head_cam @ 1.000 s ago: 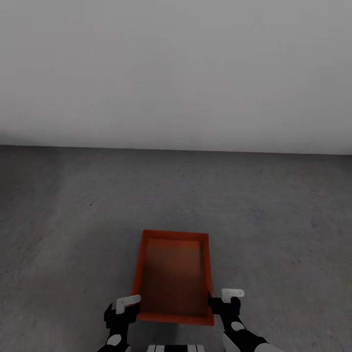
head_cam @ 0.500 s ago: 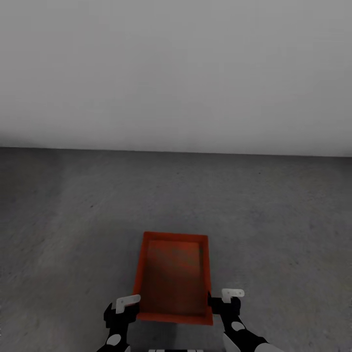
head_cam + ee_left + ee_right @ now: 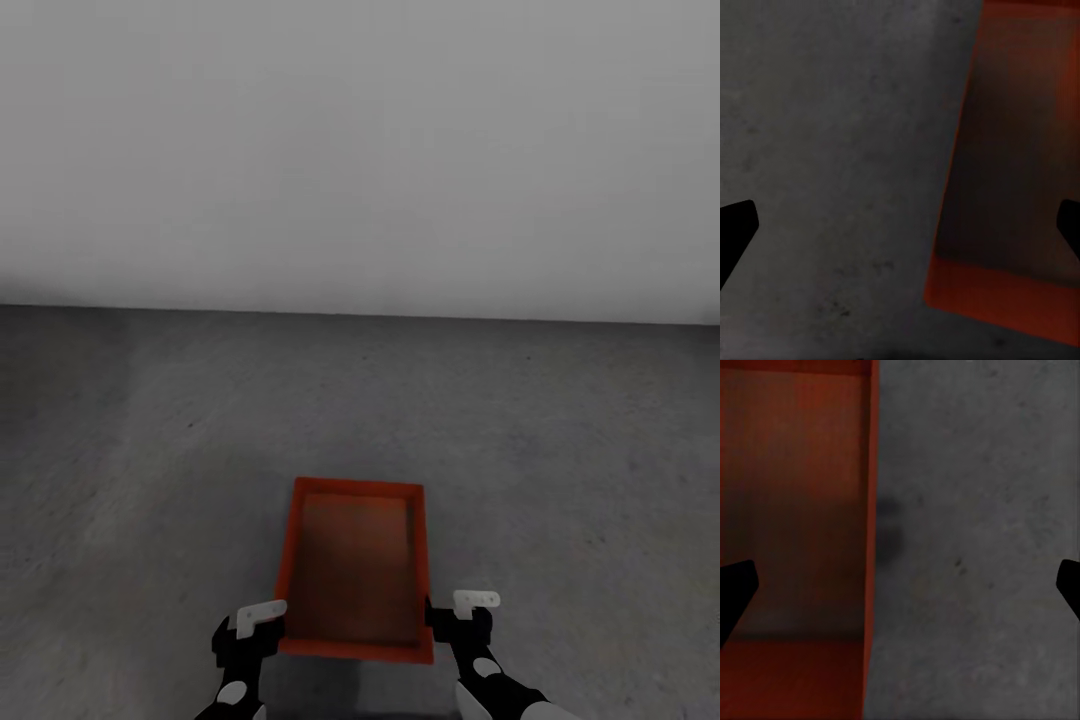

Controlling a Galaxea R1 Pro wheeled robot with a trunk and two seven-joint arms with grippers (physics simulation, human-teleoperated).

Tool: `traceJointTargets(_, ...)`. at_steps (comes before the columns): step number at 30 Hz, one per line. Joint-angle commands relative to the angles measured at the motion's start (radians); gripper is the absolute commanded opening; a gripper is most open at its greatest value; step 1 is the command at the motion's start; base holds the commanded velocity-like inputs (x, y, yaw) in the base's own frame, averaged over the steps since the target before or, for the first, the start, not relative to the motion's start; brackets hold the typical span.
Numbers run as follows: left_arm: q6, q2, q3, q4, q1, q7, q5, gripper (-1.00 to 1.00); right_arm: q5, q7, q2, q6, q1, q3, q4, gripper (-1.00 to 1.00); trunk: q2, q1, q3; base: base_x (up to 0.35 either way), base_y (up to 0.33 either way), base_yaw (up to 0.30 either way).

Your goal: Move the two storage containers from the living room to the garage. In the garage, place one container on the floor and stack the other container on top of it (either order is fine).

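Straddling the storage container's (image 3: 352, 570) side walls, left tool (image 3: 262, 618) and right tool (image 3: 462, 606) gape wide.

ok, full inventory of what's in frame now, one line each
storage container: 1, orange-red, open-topped, low centre of the head view, between the two pincers, over the floor
floor: 1, dark grey, rough, lower half of the head view
wall: 1, white-grey, bare, beyond the floor
left pincer: 1, jaws wide apart, straddling the container's left wall
right pincer: 1, jaws wide apart, straddling the container's right wall
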Motion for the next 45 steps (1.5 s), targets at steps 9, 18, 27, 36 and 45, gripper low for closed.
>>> traceJointTargets(9, -0.004, 0.002, -0.008, -0.001, -0.001, 0.0, 0.01, 1.0, 0.003, -0.003, -0.001, -0.003, -0.001, 0.01, 0.001, 1.0, 0.063, -0.035, 0.028, 0.0, 0.0, 0.0)
traceJointTargets(18, -0.004, 0.002, -0.008, -0.002, -0.001, 0.0, 0.01, 1.0, 0.004, -0.003, -0.001, -0.003, -0.001, 0.01, 0.0, 1.0, 0.126, -0.069, 0.056, 0.0, 0.0, 0.0)
traceJointTargets(27, -0.004, 0.002, -0.008, -0.003, -0.001, -0.002, 0.009, 1.0, 0.007, -0.001, -0.001, -0.003, -0.001, 0.012, 0.0, 1.0, 0.189, -0.104, 0.084, 0.0, 0.0, 0.0)
traceJointTargets(36, -0.004, 0.002, -0.01, -0.002, -0.001, -0.003, 0.009, 1.0, 0.008, -0.001, -0.001, -0.003, -0.001, 0.013, 0.0, 1.0, 0.252, -0.138, 0.112, 0.0, 0.0, 0.0)
traceJointTargets(45, -0.004, 0.002, -0.01, -0.001, -0.001, -0.002, 0.014, 1.0, 0.008, 0.0, -0.003, -0.003, -0.001, 0.013, 0.0, 1.0, 0.315, -0.173, 0.141, 0.0, 0.0, 0.0)
